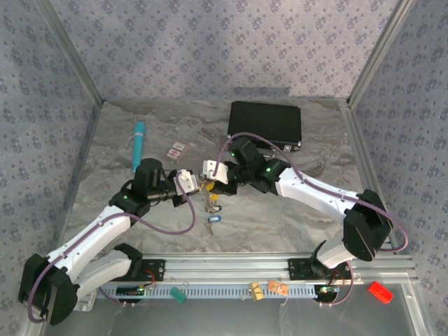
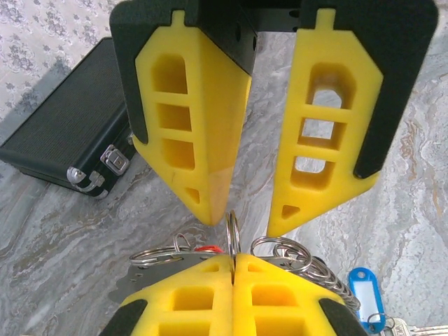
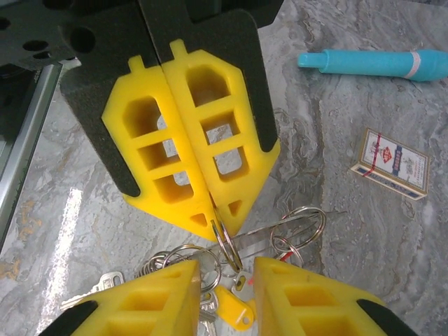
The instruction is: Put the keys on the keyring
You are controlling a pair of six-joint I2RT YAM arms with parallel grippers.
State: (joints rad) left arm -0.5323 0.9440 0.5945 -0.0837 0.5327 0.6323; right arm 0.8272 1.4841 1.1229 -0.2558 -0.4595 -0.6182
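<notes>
The left hand (image 3: 218, 218) was closed hard on one thin steel ring of the keyring (image 3: 225, 241). Its wedge-shaped yellow pads met on the wire so that the ring stood edge-up and steady, offered as a fixed target. The right hand (image 2: 245, 224) faced it tip to tip with its jaws apart, one pad on either side of that ring and nothing gripped between them. By my reading, it was placed to pinch or spread the ring while the other hand braced it.

The rest of the bunch hung below the grip, just over the grey marbled surface (image 3: 350, 280). It was made up of a long loop of fine wire, smaller split rings, a beaded chain and a yellow key (image 3: 234, 309) tag. A blue-tagged key (image 2: 364, 294) lay flat on the surface nearby, apparently off the bunch (so probably one left to thread).

The pads looked matte and slightly yielding, with windows cut through them, which suits holding slick, springy wire. The plastic key tags were smooth and glossy.

A black ribbed case (image 2: 63, 133) with metal latches sat well apart from the work.
</notes>
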